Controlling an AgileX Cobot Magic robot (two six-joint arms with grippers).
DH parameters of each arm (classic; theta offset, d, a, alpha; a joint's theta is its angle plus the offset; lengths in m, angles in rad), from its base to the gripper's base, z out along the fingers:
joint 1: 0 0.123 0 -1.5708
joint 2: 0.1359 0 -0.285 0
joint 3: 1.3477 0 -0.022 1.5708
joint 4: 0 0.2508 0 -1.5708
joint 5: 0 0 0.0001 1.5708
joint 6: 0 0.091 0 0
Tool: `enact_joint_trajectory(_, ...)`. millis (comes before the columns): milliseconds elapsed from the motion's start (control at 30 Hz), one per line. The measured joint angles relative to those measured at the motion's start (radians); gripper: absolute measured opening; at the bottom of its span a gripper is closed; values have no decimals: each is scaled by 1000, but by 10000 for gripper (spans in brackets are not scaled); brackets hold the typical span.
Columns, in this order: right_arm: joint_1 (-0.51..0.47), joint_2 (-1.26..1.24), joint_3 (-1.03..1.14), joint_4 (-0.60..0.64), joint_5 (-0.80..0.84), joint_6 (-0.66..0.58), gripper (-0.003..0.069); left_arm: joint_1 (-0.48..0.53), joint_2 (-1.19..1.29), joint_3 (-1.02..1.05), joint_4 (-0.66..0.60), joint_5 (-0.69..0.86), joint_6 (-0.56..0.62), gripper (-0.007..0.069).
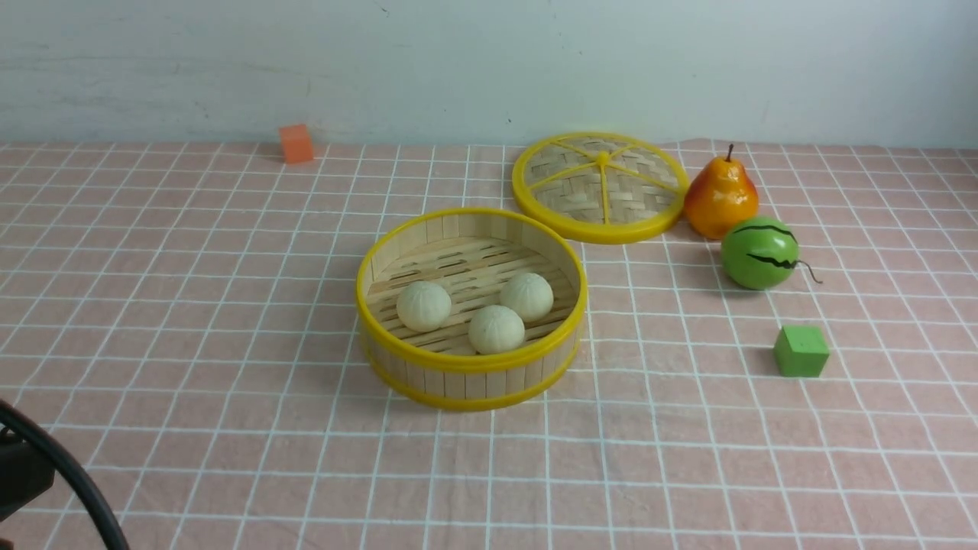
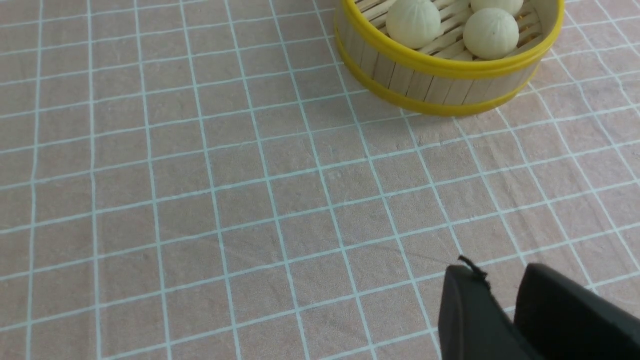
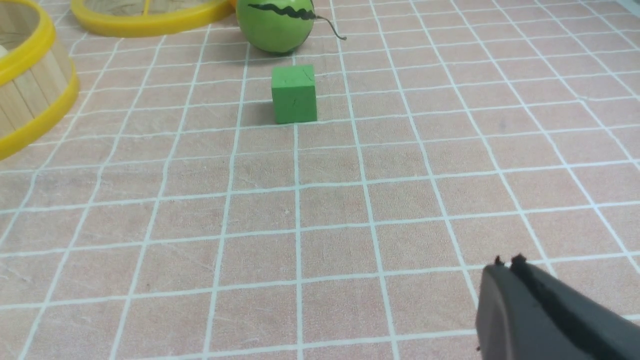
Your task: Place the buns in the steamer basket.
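Three cream-white buns lie inside the steamer basket (image 1: 471,365) at mid-table: one on the left (image 1: 423,305), one at the front (image 1: 497,329), one on the right (image 1: 526,296). The left wrist view shows the basket (image 2: 440,85) with buns (image 2: 413,23) (image 2: 490,33) in it, well ahead of my left gripper (image 2: 500,272), which hovers over bare cloth, slightly open and empty. My right gripper (image 3: 505,265) is shut and empty over the cloth, with the basket's wall (image 3: 30,95) far off to one side. Only part of my left gripper shows in the front view.
The flat woven lid (image 1: 601,186) lies behind the basket. An orange pear (image 1: 720,198), a green striped melon (image 1: 759,253) and a green cube (image 1: 801,351) sit to the right. An orange cube (image 1: 296,143) is at the back left. Part of an arm and cable (image 1: 46,473) shows at the front-left corner.
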State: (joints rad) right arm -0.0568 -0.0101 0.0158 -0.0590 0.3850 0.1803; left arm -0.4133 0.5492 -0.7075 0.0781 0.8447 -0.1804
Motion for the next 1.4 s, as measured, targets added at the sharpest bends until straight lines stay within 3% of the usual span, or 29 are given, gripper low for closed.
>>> enact_joint_trajectory(533,0,0,-1,-1,1,0,-2,3,-23,46,4,-34,-1,147)
enact_joint_trajectory(700,0,0,-1,-2,1,-1,1,63,-145,191,-23,-260,-91,147)
enact_joint_trajectory(833,0,0,-1,-2,2,-1,3,178,-302,396,-47,-582,-202,131)
enact_joint_trajectory(933,0,0,-1,-2,2,-1,7,255,-397,554,-53,-787,-232,55)
enact_joint_trajectory(1000,0,0,-1,-2,2,-1,10,289,-446,626,-63,-845,-238,-3)
enact_joint_trajectory(1133,0,0,-1,-2,2,-1,13,342,-537,721,-67,-845,-240,-13)
enact_joint_trajectory(1400,0,0,-1,-3,2,-1,14,380,-559,737,-73,-583,-157,-13)
